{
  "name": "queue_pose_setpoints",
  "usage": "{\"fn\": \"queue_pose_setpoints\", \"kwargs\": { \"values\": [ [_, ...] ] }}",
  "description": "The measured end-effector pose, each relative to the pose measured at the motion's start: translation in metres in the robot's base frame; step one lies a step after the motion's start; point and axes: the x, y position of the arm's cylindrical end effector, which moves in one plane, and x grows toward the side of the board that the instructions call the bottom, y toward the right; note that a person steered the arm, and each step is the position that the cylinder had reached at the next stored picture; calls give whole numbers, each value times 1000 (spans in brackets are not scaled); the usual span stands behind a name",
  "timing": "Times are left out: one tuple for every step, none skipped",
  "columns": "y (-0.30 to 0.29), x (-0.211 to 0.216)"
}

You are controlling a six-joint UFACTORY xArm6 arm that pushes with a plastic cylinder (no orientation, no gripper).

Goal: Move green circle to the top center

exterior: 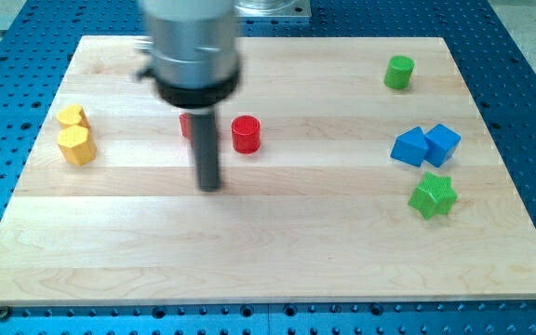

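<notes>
Near the view's top right corner of the wooden board (277,261) stands the green circle (399,72), a short cylinder, upright, close to the board's top edge and not far from its right edge. It touches nothing. Bare wood runs from it toward the view's left along the top edge as far as the arm's housing.

Below it, on the right side, sit two blue blocks: a blue triangular block (409,147) and a blue cube (442,143), just beside each other and apparently touching. Under these lies a green star (433,195), near the right edge, apart from the blue pair.

My tip (211,186) rests on the board left of centre, well apart from the green circle. No pincer is fitted; the rod holds nothing. Just above and to the right of the tip stands a red cylinder (246,134), not in contact. A second red block (186,125) is partly hidden behind the rod; its shape cannot be told.

At the left edge sit two yellow blocks, one (72,117) above the other (76,145), touching. The board's lower half carries no blocks but the green star.
</notes>
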Motion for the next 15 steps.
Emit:
{"fn": "queue_pose_setpoints", "kwargs": {
  "values": [
    [-36,-52],
    [-36,-99],
    [20,-85],
    [42,-92],
    [60,-132],
    [195,-115],
    [316,-128],
    [387,-164],
    [302,-176],
    [183,-185],
    [161,-180],
    [217,-199],
    [208,-230],
    [186,-228],
    [199,-203]
  ]
}}
